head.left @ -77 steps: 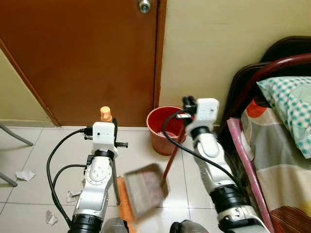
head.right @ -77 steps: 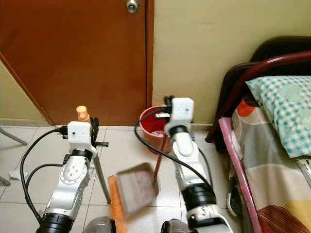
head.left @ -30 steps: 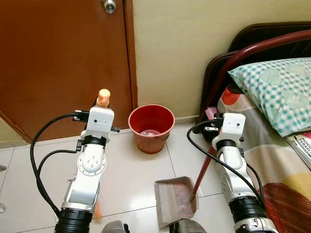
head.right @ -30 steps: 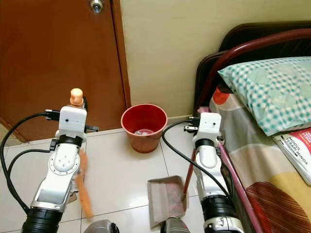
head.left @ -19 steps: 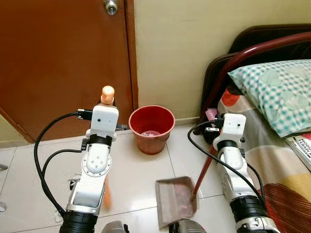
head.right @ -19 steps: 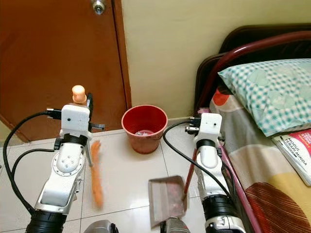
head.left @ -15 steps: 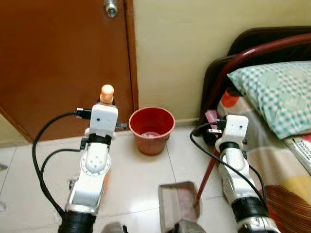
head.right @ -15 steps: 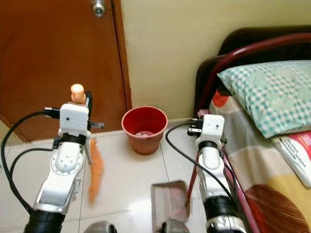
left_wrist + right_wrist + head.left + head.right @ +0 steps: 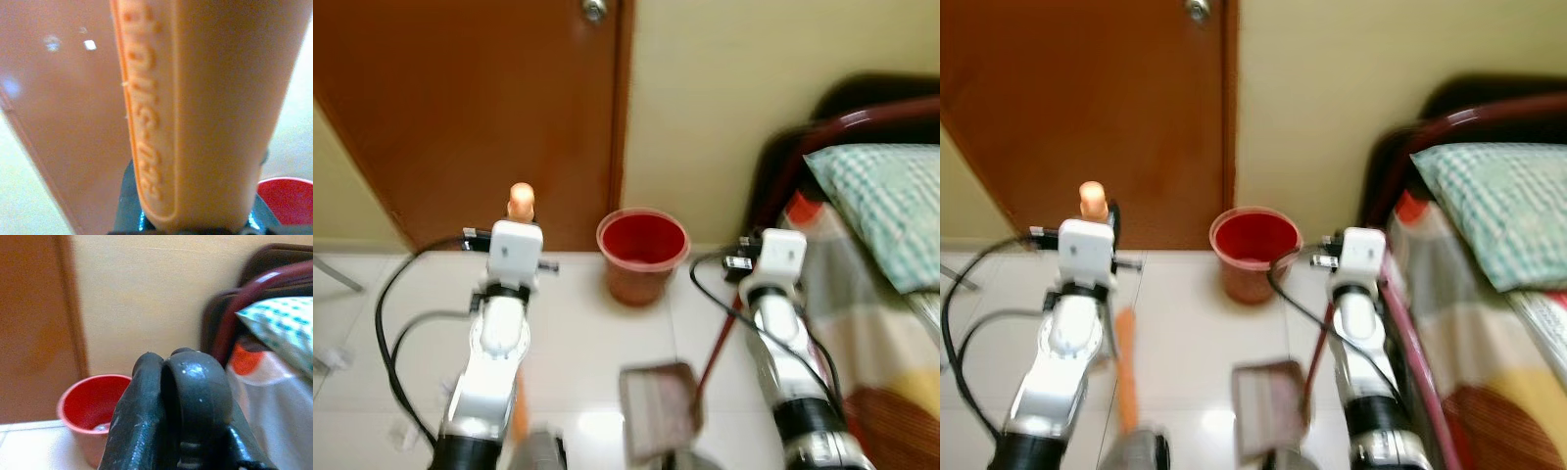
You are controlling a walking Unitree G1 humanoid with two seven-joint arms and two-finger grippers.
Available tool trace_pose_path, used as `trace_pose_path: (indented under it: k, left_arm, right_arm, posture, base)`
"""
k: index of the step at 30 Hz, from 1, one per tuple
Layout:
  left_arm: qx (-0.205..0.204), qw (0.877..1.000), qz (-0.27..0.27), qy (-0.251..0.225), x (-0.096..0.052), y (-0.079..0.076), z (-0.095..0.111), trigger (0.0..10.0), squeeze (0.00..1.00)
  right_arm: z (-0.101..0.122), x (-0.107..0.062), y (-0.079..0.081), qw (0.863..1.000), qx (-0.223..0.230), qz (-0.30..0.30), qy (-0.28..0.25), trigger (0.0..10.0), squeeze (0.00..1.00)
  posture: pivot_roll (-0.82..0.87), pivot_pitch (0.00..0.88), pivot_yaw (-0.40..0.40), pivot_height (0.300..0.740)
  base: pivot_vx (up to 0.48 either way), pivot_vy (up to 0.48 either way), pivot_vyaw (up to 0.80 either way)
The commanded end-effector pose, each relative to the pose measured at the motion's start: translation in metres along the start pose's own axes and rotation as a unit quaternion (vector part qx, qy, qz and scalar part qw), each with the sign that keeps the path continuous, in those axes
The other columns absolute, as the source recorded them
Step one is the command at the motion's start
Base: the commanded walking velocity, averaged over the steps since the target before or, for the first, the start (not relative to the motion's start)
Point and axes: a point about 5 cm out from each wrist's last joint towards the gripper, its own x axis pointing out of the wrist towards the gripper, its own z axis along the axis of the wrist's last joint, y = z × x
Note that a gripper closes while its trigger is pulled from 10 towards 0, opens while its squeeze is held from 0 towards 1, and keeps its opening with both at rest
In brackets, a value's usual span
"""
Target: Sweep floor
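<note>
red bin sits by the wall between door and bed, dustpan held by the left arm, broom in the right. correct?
Arms are swapped. The head views show the dustpan hanging from its red handle on the right arm, right pincer closed on the handle top, and the orange broom in the left pincer. The red bin placement is correct.

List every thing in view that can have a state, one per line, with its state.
door: shut
red bin: upright on the floor, open-topped, something pale at its bottom
dustpan: held by its red handle, pan low over the tiles
orange broom: held upright, handle top above the wrist
left gripper: shut on the orange broom
right gripper: shut on the dustpan
pillow: lying on the bed
</note>
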Motion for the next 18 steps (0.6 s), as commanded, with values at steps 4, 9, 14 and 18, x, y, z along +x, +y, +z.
trace_pose_path:
  k: [4,9,14,18]
  left_arm:
    - [0.011,0.999,0.0,-0.035,0.008,0.002,0.014,10.0,0.0]
    - [0.01,1.0,0.002,-0.029,0.007,0.002,0.01,10.0,0.0]
    - [0.034,0.999,-0.01,-0.034,0.002,0.002,0.006,10.0,0.0]
    - [0.018,1.0,-0.003,-0.013,-0.004,0.004,-0.001,10.0,0.0]
  right_arm:
    - [0.004,0.002,-0.005,1.0,-0.002,-0.007,-0.011,10.0,0.0]
    - [0.004,0.001,-0.002,1.0,-0.002,-0.002,-0.011,10.0,0.0]
    - [0.002,-0.002,-0.001,1.0,0.001,0.002,-0.01,10.0,0.0]
    - [0.0,-0.007,-0.004,1.0,0.006,0.0,-0.009,10.0,0.0]
  posture:
    - [0.03,0.0,-0.019,0.74]
    - [0.03,0.0,-0.019,0.74]
    - [0.03,0.0,-0.02,0.74]
    - [0.03,0.0,-0.02,0.74]
  base:
    - [-0.262,0.0,0.0]
    - [-0.256,0.0,0.0]
    - [-0.048,0.0,0.0]
    - [0.0,0.0,0.0]
